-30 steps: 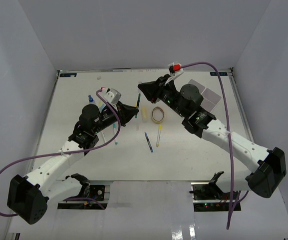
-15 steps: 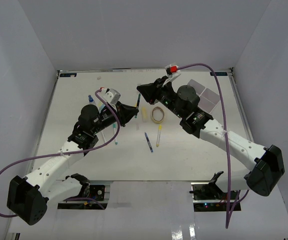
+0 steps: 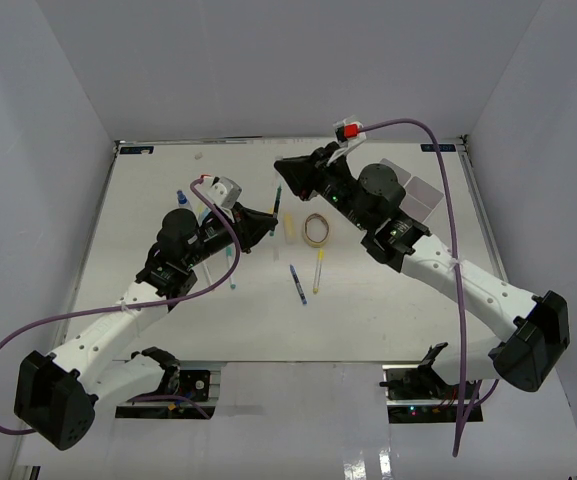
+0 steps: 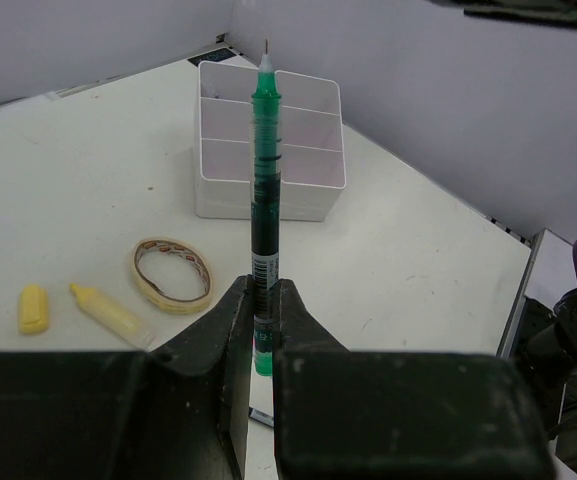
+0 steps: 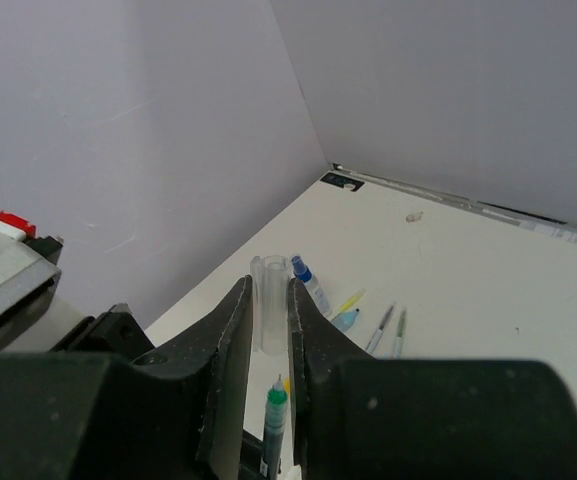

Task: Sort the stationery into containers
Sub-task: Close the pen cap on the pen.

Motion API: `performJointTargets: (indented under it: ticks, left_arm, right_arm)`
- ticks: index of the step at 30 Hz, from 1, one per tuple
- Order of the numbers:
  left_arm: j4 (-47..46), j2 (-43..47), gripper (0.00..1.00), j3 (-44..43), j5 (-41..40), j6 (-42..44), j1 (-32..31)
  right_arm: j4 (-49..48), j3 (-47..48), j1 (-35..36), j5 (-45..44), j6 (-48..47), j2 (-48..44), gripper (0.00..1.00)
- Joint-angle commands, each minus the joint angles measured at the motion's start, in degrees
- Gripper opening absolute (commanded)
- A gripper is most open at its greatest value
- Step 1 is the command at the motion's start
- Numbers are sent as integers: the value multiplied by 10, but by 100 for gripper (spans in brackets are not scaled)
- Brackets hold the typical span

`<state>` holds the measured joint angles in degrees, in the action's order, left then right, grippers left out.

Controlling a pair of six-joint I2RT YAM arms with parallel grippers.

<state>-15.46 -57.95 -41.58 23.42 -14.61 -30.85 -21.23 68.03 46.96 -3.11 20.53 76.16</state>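
My left gripper is shut on a green pen, uncapped, with its tip pointing up and away toward the white six-compartment tray. In the top view that pen sticks out of the left gripper toward the right gripper. My right gripper is shut on a clear pen cap, held just above the green pen's tip. The right arm covers most of the tray in the top view.
A tan tape ring, yellow pieces, a yellow pen and a blue pen lie mid-table. A blue-capped bottle and several pens lie to the left, behind the left arm. Walls enclose the table.
The right gripper with the clear cap has shifted slightly, first toward the left and then toward the far side. The left arm and its pen have stayed put.
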Motion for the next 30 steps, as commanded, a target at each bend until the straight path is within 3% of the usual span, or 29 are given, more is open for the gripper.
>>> performJointTargets:
  ticks: [1,30]
  left_arm:
    - [-4,-1,9,0,14,-3,3]
    - [-19,21,7,14,1,-12,3]
  right_arm:
    - [-32,40,2,-13,-14,1,8]
    - [-39,-1,2,-1,7,-5,8]
